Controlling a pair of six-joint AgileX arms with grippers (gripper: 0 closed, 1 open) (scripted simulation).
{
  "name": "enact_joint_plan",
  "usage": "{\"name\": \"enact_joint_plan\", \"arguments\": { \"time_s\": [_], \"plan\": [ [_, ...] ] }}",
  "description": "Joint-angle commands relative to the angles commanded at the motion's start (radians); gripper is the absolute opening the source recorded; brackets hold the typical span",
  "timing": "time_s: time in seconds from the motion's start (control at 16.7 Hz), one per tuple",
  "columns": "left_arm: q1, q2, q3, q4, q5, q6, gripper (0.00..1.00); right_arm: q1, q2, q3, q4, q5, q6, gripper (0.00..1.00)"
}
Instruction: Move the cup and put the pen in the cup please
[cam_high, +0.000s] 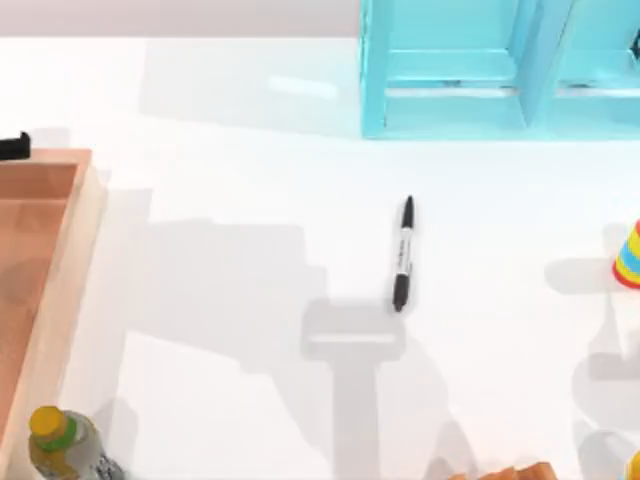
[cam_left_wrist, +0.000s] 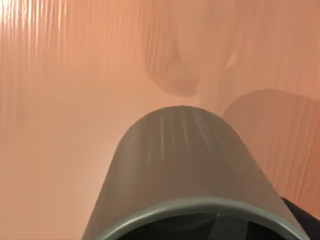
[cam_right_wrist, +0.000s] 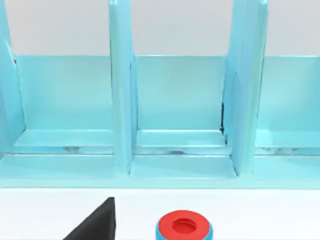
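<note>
The olive-grey cup (cam_left_wrist: 180, 170) looms close in the left wrist view, its rim nearest the camera, over the orange wooden tray floor (cam_left_wrist: 60, 100). My left gripper (cam_left_wrist: 260, 227) is shut on the cup at its rim, with a dark finger (cam_left_wrist: 302, 220) outside the wall. The pen (cam_high: 403, 254) lies alone on the white table near the middle of the top view, its black cap toward the front and its tapered end toward the blue shelf. A black part of my right gripper (cam_right_wrist: 95, 225) shows facing the shelf, far from the pen.
A wooden tray (cam_high: 70, 260) runs along the left edge. A yellow-capped bottle (cam_high: 62, 444) stands front left. A light-blue shelf unit (cam_high: 470, 80) stands at the back right. A striped cone (cam_high: 630, 255) sits at the right edge, and a red-topped blue piece (cam_right_wrist: 184, 227) sits before the shelf.
</note>
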Motion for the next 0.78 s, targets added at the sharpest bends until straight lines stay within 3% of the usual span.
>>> {"name": "enact_joint_plan", "arguments": {
  "time_s": [0.48,0.78],
  "plan": [
    [-0.342,-0.049,0.229,-0.416,0.010,-0.229,0.00,0.000,0.000,0.000,0.000,0.000,0.000,1.00],
    [-0.375,-0.057,0.241,-0.448,0.012,-0.245,0.00,0.000,0.000,0.000,0.000,0.000,0.000,1.00]
  ]
}}
